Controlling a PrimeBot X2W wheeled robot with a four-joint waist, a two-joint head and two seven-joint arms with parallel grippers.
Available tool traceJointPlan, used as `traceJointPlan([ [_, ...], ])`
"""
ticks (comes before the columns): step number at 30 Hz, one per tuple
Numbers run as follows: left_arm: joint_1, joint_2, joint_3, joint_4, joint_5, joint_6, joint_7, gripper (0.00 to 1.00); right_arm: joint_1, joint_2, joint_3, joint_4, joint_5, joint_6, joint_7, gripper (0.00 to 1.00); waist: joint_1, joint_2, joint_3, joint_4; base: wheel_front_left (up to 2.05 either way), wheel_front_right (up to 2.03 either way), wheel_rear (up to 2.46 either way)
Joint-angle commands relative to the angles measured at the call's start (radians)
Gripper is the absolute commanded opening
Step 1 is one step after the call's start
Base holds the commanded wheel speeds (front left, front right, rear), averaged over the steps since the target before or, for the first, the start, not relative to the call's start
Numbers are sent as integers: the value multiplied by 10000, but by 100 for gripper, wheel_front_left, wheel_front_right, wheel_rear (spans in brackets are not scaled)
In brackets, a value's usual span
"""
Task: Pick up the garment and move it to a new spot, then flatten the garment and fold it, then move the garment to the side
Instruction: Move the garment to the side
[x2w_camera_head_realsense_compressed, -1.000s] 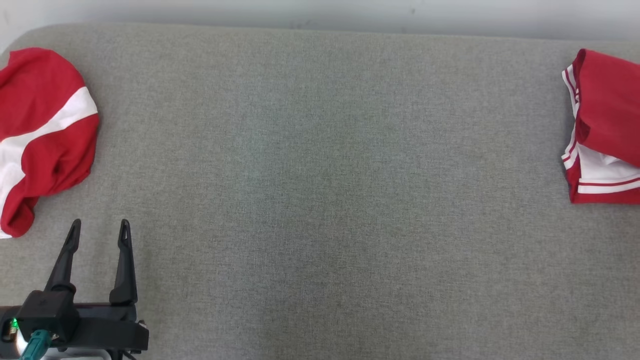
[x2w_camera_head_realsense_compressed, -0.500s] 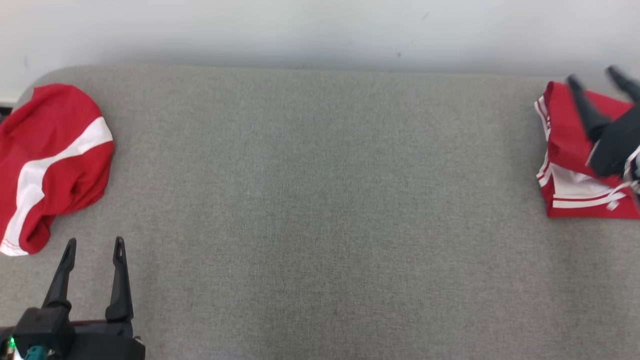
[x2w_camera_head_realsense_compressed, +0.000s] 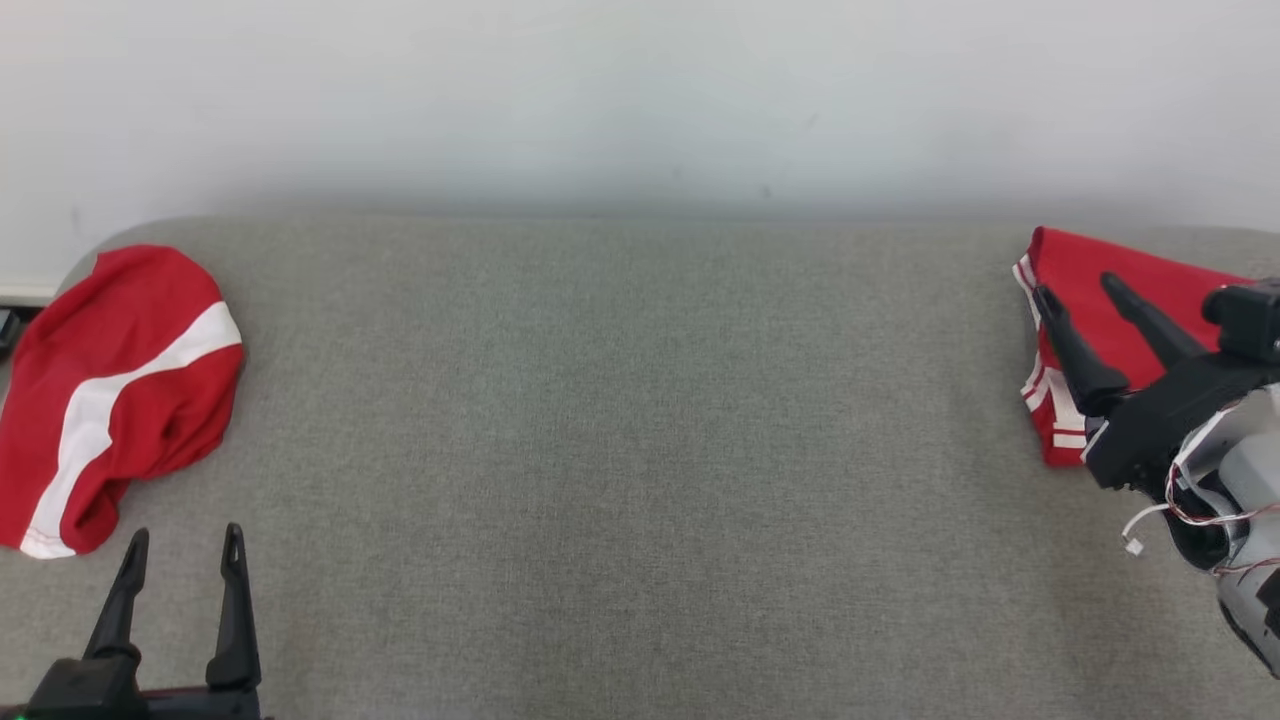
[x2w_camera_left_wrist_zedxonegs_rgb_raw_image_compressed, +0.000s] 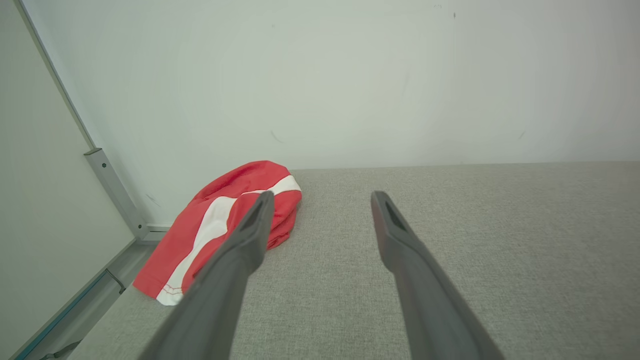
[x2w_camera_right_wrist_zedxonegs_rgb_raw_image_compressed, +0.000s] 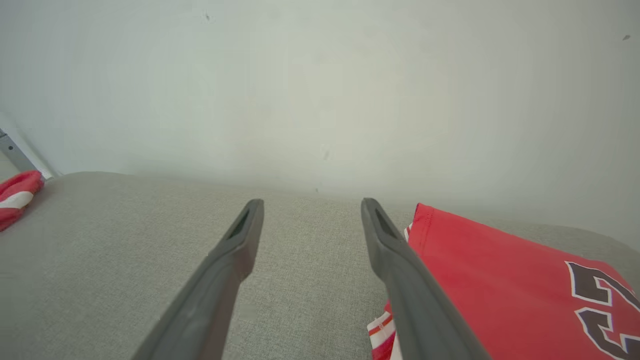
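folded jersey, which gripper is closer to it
Right. The right gripper is at the folded jersey's left edge; the left gripper is at the other end, by the crumpled garment.

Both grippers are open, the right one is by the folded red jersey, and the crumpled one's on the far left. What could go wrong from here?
1. The right gripper, open, is at the left edge of the folded jersey; swinging away low could snag it and undo the fold.
2. The crumpled garment lies at the left end of the padded surface; a shallow pinch by the left gripper might catch one layer or drag it off.
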Motion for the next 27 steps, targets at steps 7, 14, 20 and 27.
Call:
traceJointPlan([
  [7, 432, 65, 134, -53, -93, 99, -45, 100, 2005, 827, -3235, -1549, -1876, -6, -64, 100, 2, 1, -648, -328, 0, 0, 0],
  [14, 679, 82, 68, -131, -48, 130, -45, 100, 3971, 1948, -5056, -3039, -3525, -6, -67, 100, 2, 1, -1007, -415, 0, 0, 0],
  [20, 952, 168, 126, -285, -42, 246, -45, 100, 5218, 2589, -6331, -4046, -4982, -6, -68, 100, 2, 1, -1160, -426, 0, 0, 0],
  [27, 1271, 444, 90, -302, 208, 386, 210, 100, 6426, 3440, -7474, -4516, -6260, -6, -57, 100, 2, 1, -1229, -584, 0, 0, 0],
])
